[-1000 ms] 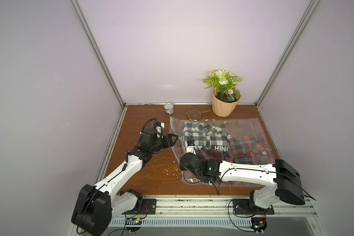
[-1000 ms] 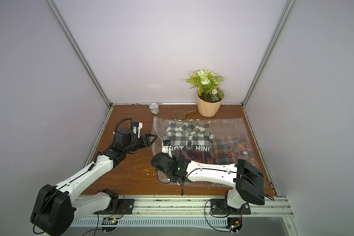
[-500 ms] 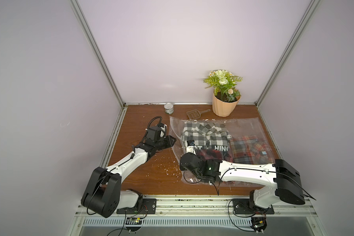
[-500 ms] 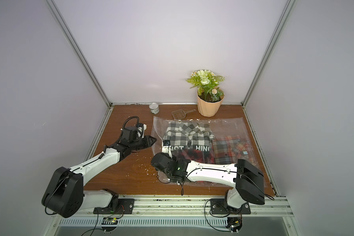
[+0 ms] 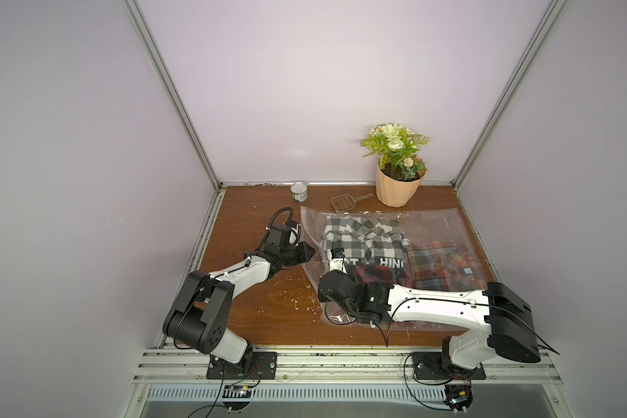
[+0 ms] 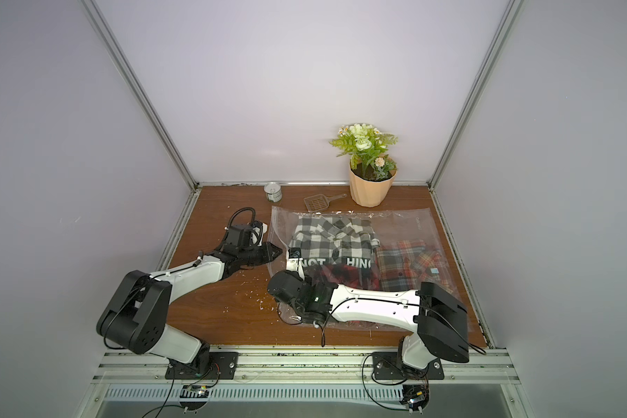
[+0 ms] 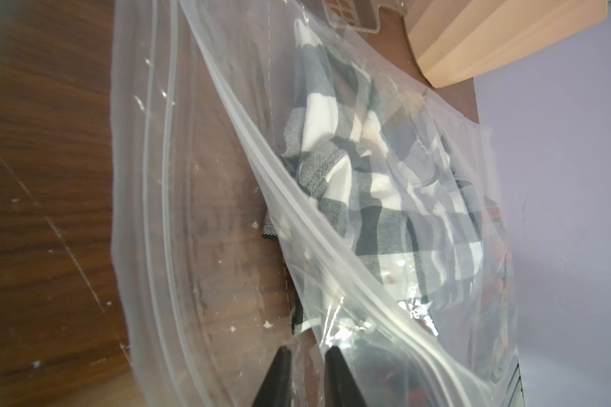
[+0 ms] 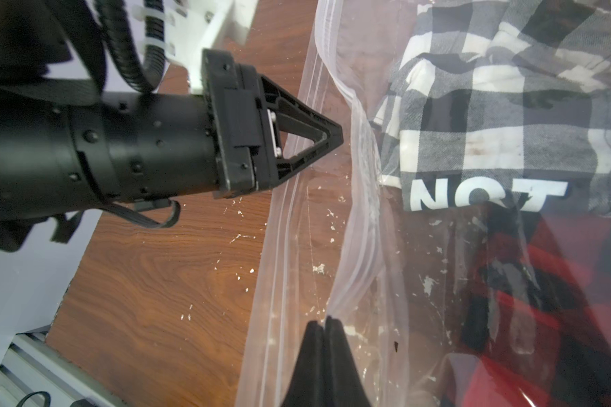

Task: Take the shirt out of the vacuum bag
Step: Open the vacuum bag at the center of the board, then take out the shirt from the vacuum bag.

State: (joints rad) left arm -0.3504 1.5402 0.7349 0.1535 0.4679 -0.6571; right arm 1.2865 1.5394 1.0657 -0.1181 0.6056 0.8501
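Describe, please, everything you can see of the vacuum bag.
The vacuum bag is a large, clear, crinkly plastic pouch lying flat on the wooden table, with faint lettering near its far corner. Its zip-seal mouth, toward the left gripper, gapes, one layer lifted. Inside lie a black-and-white checked shirt and red plaid garments. The right gripper is shut on the lifted layer; the left gripper's jaws stand narrowly apart beside the lifted edge.

— From where do I look in the top views?
— From high at the front, down on the whole table (image 5: 239, 307); both show nearly the same.
— And my wrist cameras?
— Very near. The left wrist looks along the vacuum bag (image 7: 209, 176) toward the pot (image 7: 491, 35). The right wrist shares that bag edge and also sees the left gripper (image 8: 339, 135).
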